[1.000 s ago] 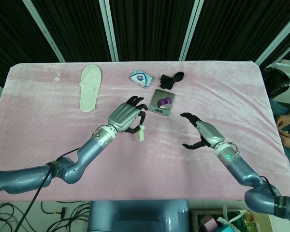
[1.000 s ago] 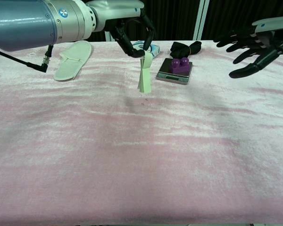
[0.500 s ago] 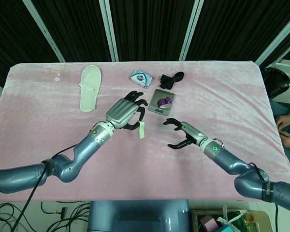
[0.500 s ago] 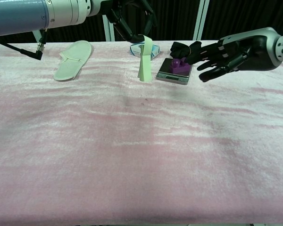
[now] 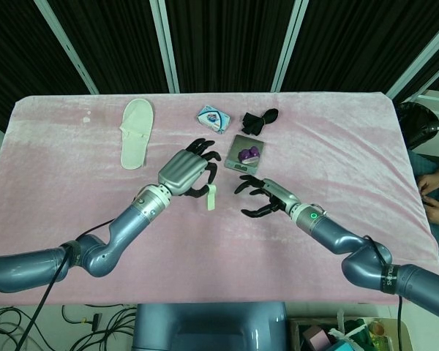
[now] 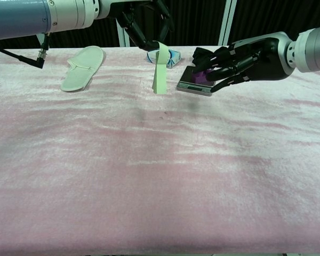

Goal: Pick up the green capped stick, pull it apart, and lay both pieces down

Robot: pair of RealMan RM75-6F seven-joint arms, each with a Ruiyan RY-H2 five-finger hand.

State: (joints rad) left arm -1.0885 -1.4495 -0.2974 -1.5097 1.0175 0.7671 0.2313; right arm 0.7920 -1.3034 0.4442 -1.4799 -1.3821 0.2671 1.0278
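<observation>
The pale green capped stick (image 5: 212, 197) (image 6: 160, 69) hangs upright above the pink table, pinched at its top by my left hand (image 5: 188, 170) (image 6: 144, 18). To the right of it my right hand (image 5: 263, 198) (image 6: 229, 60) hovers with fingers spread and nothing in it, fingertips pointing toward the stick, a short gap away. In the chest view the right hand partly covers the scale behind it.
A small grey scale (image 5: 243, 164) (image 6: 191, 85) with a purple block (image 5: 249, 154) sits just behind the hands. Farther back lie a blue-white packet (image 5: 214, 118), a black strap (image 5: 258, 119) and a white slipper (image 5: 135, 133) (image 6: 82, 66) at the back left.
My right hand has swept left toward the stick and now hovers close beside it. My left hand raised the stick slightly and held it steady.
</observation>
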